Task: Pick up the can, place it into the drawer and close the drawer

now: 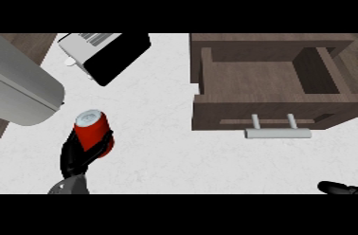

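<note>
While the red can [93, 132] sits in the curled fingers of the left robot hand [77, 156], the first step of the task reads as done or nearly done; whether the can has left the bench [161, 149] cannot be told from this steep view.

Item, can: red body, silver top, tilted slightly, at the left of the bench, well apart from the drawer [269, 89]. Black fingers wrap its lower side.

Item, drawer: dark wood, pulled open, its cavity showing nothing inside. Grey bar handle [277, 131] on its front face, towards the robot.

Item, left robot hand: closed round the can, forearm entering from the lower edge.

Item, right robot hand [338, 187]: only a dark tip shows at the lower right corner; whether its fingers are spread or curled cannot be told.

Other holdings: a pale appliance with a black panel [105, 51] at the upper left; a large grey rounded object [28, 89] at the far left.

Status, as judged: grasp achieved. Outstanding: carry the can rightward across the bench, lower it into the open drawer, release, then push the drawer front shut by its handle.
</note>
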Robot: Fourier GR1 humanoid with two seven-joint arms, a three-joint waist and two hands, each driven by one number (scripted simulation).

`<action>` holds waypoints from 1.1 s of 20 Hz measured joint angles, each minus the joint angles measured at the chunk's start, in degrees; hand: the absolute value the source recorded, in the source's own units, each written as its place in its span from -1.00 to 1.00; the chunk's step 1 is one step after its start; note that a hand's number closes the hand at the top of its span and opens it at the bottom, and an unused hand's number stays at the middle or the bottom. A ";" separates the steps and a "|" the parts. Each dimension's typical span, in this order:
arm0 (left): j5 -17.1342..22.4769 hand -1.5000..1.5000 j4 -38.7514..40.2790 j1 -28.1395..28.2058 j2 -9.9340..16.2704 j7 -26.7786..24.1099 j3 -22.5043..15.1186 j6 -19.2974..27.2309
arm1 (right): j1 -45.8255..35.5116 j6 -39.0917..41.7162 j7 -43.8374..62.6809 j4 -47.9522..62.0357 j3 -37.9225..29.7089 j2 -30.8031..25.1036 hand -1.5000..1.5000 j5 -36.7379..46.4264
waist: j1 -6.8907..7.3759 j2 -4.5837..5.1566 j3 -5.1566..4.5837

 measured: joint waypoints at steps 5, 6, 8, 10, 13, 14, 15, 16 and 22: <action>0.42 1.00 3.10 -2.87 -0.13 -2.09 0.20 -1.70 | 0.09 -0.10 0.25 -1.32 -0.15 0.25 -1.00 0.31 | -0.06 0.04 -0.06; 0.56 1.00 3.63 -3.48 -0.09 -2.62 0.31 -2.08 | 0.22 -0.05 -0.60 -0.80 -0.22 0.48 -1.00 0.56 | -0.05 0.06 -0.08; 0.39 1.00 4.11 -3.29 -0.15 -4.05 0.00 -2.96 | 0.61 0.35 -0.42 -1.50 -0.60 0.31 -1.00 0.18 | -0.05 0.06 -0.08; -0.14 1.00 3.51 -4.80 -0.56 -3.01 -1.08 -3.10 | 1.02 0.58 0.16 -2.14 -0.99 0.04 -1.00 -0.11 | -0.12 0.05 -0.08; -1.27 1.00 5.65 -9.62 -0.71 -1.12 -2.71 -4.63 | 0.00 0.25 0.78 -1.87 -0.90 -0.11 -1.00 -0.16 | -0.45 0.15 -0.11; -1.70 1.00 6.59 -11.70 -1.00 -0.42 -3.28 -4.98 | -0.02 0.24 1.18 -2.24 -0.68 -0.09 -1.00 -0.18 | -0.71 0.21 -0.11; -1.92 1.00 8.18 -13.30 -0.86 -0.48 -3.48 -6.18 | -0.05 0.27 1.21 -2.40 -0.82 -0.16 -1.00 -0.34 | -0.86 0.26 -0.13; -2.31 1.00 8.99 -14.61 -1.64 -0.76 -3.97 -6.43 | -0.31 0.29 1.07 -2.43 -1.06 -0.42 -1.00 -0.31 | -0.88 0.27 -0.12; -3.08 1.00 11.51 -22.61 -2.92 1.72 -4.90 -7.56 | -0.03 -0.07 1.43 -3.07 -1.08 -0.18 -1.00 0.50 | -0.62 0.18 -0.11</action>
